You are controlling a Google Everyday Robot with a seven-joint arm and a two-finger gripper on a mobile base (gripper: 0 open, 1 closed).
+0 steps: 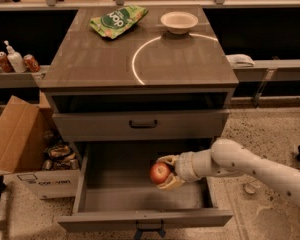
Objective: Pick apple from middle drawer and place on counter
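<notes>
The red apple (160,173) is held between the fingers of my gripper (166,173), lifted a little above the floor of the open middle drawer (140,200). My white arm reaches in from the right. The gripper is shut on the apple, with one finger (167,160) above it and one below. The counter (105,64) is the grey-brown cabinet top with a white arc, well above the gripper.
A green chip bag (117,20) and a white bowl (179,21) lie at the back of the counter. A closed upper drawer front (142,125) overhangs the open one. A cardboard box (20,149) stands on the floor at the left.
</notes>
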